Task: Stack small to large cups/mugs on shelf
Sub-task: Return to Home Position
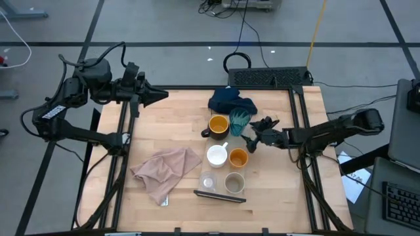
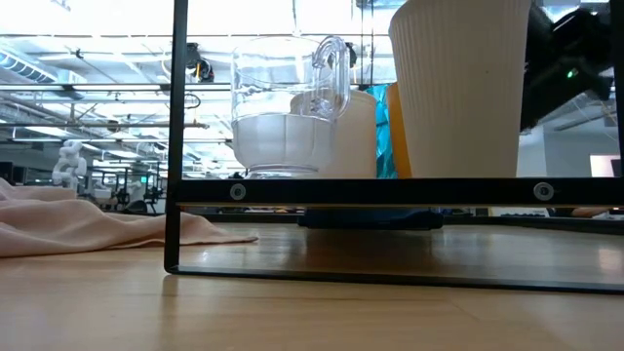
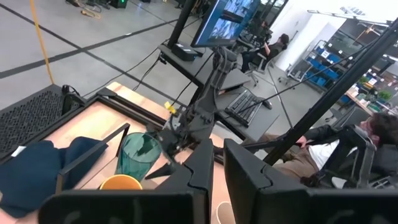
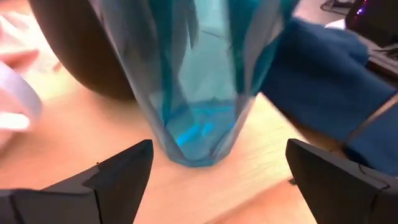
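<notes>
Six cups stand in a cluster on the clear shelf [image 1: 221,172], whose dark strip [image 1: 220,196] is at its near end. The tiny clear cup [image 1: 209,181] and the beige cup [image 1: 234,182] are nearest. Behind them stand the white mug [image 1: 217,155] and the small orange cup [image 1: 238,157], then the dark yellow-lined mug [image 1: 218,126] and the tall teal tumbler [image 1: 239,121]. My right gripper [image 4: 217,177] is open, level, low by the tumbler's base [image 4: 199,134]. Its fingers stand on either side of the base without touching it. My left gripper [image 1: 157,96] is shut and empty, raised over the table's far left.
A dark blue cloth [image 1: 231,101] lies bunched just behind the tumbler and the dark mug. A pink cloth [image 1: 167,170] lies crumpled left of the shelf. In the low view the shelf's dark front edge [image 2: 390,191] stands raised above the tabletop. People sit beyond the table [image 3: 336,143].
</notes>
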Motion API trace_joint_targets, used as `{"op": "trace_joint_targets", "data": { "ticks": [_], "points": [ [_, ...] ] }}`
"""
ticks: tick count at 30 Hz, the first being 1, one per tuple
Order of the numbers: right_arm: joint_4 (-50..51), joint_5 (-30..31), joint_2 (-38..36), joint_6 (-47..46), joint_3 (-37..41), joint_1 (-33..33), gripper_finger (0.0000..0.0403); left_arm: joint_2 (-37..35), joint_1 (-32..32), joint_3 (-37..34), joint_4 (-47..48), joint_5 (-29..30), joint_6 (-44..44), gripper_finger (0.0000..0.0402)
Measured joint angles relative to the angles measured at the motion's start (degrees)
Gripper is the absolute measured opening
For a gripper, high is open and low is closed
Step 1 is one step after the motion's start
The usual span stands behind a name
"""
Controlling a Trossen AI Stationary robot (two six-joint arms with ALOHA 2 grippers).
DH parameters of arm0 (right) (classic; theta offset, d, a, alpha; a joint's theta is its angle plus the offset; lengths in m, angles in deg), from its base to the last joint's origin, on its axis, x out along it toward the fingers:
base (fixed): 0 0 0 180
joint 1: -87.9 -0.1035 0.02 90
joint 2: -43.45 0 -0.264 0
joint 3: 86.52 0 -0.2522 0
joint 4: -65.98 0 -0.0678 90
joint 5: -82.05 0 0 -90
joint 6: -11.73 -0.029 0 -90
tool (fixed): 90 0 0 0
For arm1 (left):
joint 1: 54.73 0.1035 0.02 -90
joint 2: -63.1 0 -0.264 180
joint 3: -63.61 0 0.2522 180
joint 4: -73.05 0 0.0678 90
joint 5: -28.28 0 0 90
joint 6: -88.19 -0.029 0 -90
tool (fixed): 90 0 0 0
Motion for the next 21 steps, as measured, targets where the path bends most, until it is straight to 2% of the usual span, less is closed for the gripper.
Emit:
{"op": "trace_joint_targets", "data": {
  "ticks": [4, 10, 14, 21],
  "points": [
    [3.2, -3.5, -7.4, -2.8, 0.0, 0.0, 0.0359, 0.0, 0.0, 0.0, 0.0, 0.0, -0.8, 0.0037],
    [2.1, -16.7, -17.5, -4.6, 0.0, 0.0, 0.0359, 0.0, 0.0, 0.0, 0.1, 2.1, -3.8, 0.0037],
    [-1.6, -22.3, -23.1, -8.9, 0.0, 0.0, 0.0359, 0.0, 0.0, 0.0, 0.0, 5.2, -4.9, 0.0037],
    [-11.2, -23.9, -29.0, -13.6, 0.0, 0.0, 0.0359, 0.0, 0.0, 0.0, -0.1, 6.0, -7.2, 0.0037]
  ]
}}
